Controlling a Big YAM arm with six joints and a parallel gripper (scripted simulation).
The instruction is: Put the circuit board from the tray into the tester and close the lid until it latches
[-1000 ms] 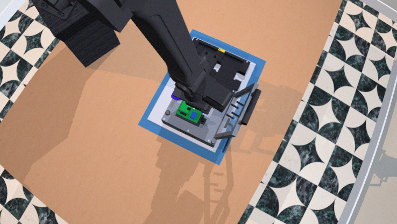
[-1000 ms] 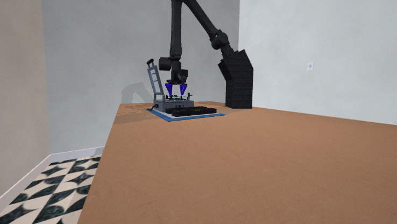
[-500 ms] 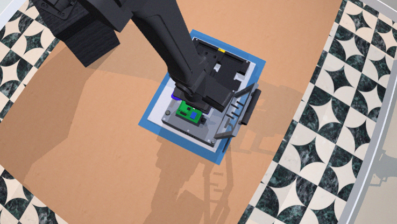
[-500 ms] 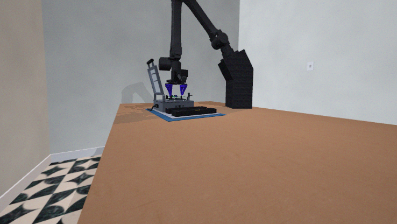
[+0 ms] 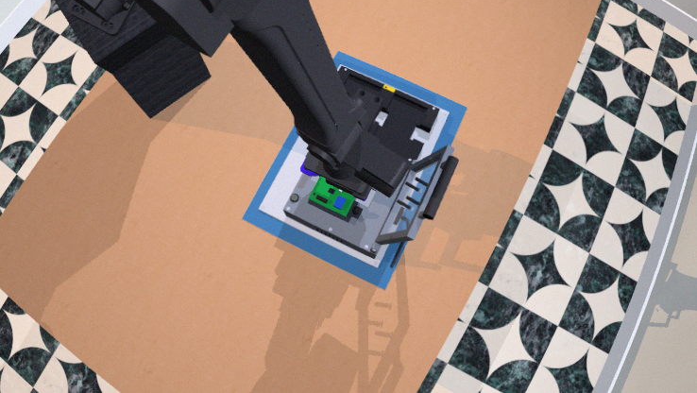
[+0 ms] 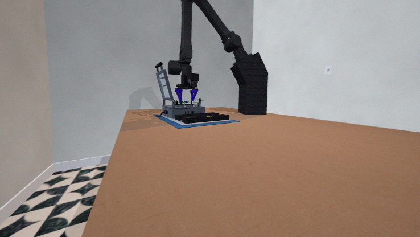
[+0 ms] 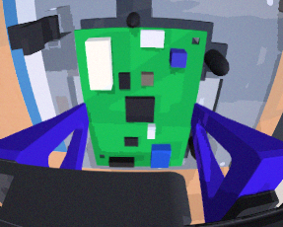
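The green board [image 5: 331, 207] [image 6: 185, 101] [image 7: 106, 109] is face up over the tester's pin plate. My gripper [image 6: 186, 99] [image 7: 139, 111] is shut on its two long edges. The board looks level, slightly above the plate. Its white-connector end faces the lone black post [image 7: 133, 20], close to it. The two hinge-side posts [image 7: 217, 62] [image 7: 192, 148] stand close to its right edge in the wrist view; actual contact is unclear. The board's two holes show, but the pins can't be made out. The lid [image 6: 167, 85] stands open; its handle [image 5: 441, 188] [image 6: 159, 65] is up. The latch hook [image 7: 35, 35] [image 6: 200, 100] stands opposite the hinge.
The black tray [image 5: 403, 105] [image 6: 192, 120] lies beside the grey tester [image 5: 318, 224] [image 6: 176, 111], with no board visible in the parts that show; my arm hides some of it. Both stand on a blue-edged mat [image 5: 257, 208]. The raised lid is close beside my wrist in the top view.
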